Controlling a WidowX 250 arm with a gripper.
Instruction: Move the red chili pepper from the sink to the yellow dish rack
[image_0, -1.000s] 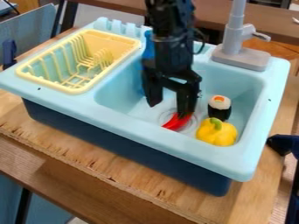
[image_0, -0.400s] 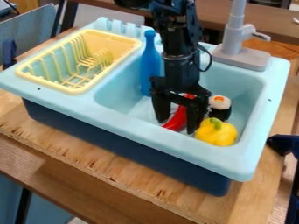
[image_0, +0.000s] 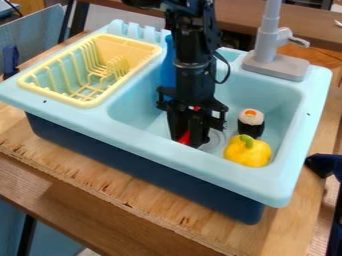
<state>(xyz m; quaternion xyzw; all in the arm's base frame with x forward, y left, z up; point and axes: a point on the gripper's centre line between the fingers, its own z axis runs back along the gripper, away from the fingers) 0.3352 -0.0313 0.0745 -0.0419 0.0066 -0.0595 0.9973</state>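
The blue sink (image_0: 133, 134) stands on the wooden worktop (image_0: 100, 181). In its basin, the claw (image_0: 188, 143) pinches a red pepper (image_0: 184, 137) near the front wall. The basin also holds a blue bottle (image_0: 168, 67), a sushi roll (image_0: 251, 123) and a yellow pepper (image_0: 248, 152). A yellow dish rack (image_0: 85, 103) sits beside the basin.

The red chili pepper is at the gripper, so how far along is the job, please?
Reaching the red chili pepper looks done: the gripper is down in the sink basin. In hand is the grip, its fingers close on either side. Any lift seems left, with the pepper low in the basin.
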